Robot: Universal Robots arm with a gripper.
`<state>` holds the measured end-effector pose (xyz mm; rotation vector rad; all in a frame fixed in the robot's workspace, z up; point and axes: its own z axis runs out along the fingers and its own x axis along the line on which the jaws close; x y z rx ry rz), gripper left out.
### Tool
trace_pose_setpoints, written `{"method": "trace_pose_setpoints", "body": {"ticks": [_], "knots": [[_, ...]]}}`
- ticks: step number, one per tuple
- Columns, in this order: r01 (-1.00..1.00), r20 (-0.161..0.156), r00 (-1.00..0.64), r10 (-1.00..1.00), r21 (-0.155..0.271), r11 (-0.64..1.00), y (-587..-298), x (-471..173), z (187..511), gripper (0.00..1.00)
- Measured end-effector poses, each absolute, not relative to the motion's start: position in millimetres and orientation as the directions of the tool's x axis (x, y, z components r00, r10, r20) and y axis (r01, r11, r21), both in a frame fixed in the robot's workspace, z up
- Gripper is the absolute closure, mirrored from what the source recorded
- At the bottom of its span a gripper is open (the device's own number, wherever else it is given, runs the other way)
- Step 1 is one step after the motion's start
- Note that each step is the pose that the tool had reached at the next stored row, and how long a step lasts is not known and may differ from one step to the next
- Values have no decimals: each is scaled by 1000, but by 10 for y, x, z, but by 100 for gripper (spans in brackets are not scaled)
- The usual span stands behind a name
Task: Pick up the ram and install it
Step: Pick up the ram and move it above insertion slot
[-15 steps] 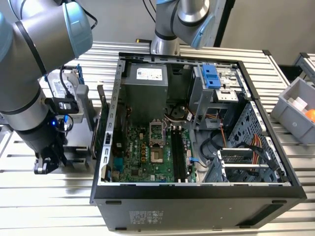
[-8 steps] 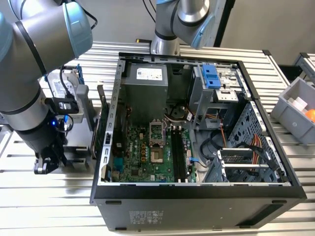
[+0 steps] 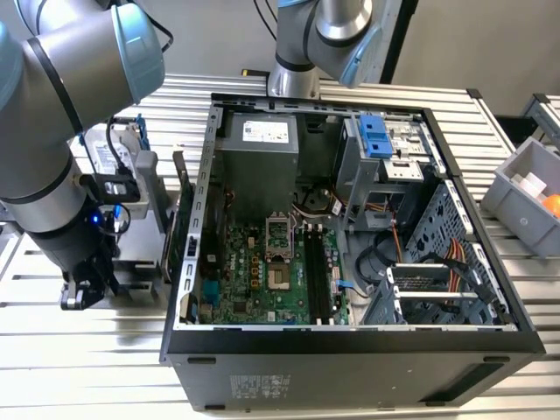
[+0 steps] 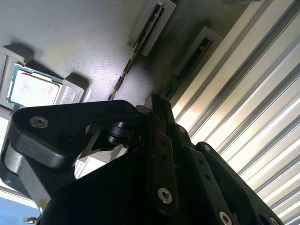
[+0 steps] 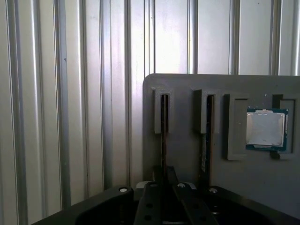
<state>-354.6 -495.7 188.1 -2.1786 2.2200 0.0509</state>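
The ram (image 5: 164,136) is a thin stick standing on edge in a slot of a grey holder (image 5: 187,82), seen in both wrist views. Its far end (image 4: 140,44) still lies in the slot. My gripper (image 5: 164,176) sits over the near end of the stick, fingers closed on its two faces (image 4: 157,105). In the exterior view the gripper (image 3: 83,293) is low at the exterior view's left, beside the open computer case (image 3: 350,341). The long memory slots (image 3: 319,276) on the motherboard are bare.
A second stick (image 5: 205,136) stands in the neighbouring slot, and a processor chip (image 5: 266,129) lies in a pocket of the same holder. The holder rests on a ribbed metal table (image 5: 70,117). A grey bin (image 3: 525,192) stands at the exterior view's right.
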Motion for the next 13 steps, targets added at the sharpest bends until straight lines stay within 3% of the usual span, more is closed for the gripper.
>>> {"method": "trace_pose_setpoints", "body": {"ticks": [13], "knots": [[-1000,-45,-19,-999,2,19,-4957,-3546,1913,100]]}}
